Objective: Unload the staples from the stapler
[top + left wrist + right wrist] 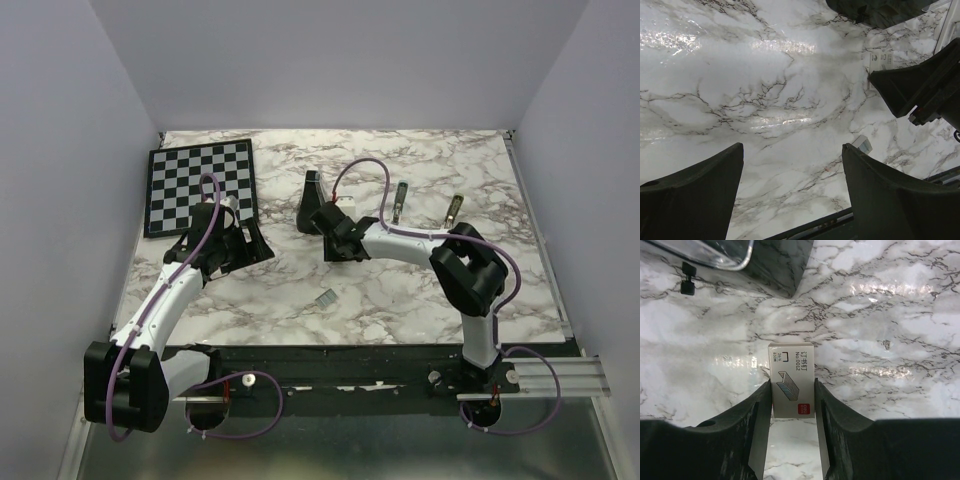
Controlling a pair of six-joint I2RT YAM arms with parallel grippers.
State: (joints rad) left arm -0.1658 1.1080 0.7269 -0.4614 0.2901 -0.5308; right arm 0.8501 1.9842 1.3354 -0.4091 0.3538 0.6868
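Two left fingers (695, 195) stand spread, the staples (862, 145) just past one tip; right fingers (740, 440) apparently pinch a small box (792, 380).

The staples (326, 297) are seen alone near the middle of the marble table (420, 290). The stapler (399, 203) is laid just behind and to the left of the right gripper. A checkered board (200, 185) is placed far left. A small white box (345, 204) is seen at the right gripper (338, 216).

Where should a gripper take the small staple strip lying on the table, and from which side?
Grip the staples across the narrow width, on the two long edges, coming straight down from above. The strip lies flat on the marble table, so a side approach would likely not get under it.
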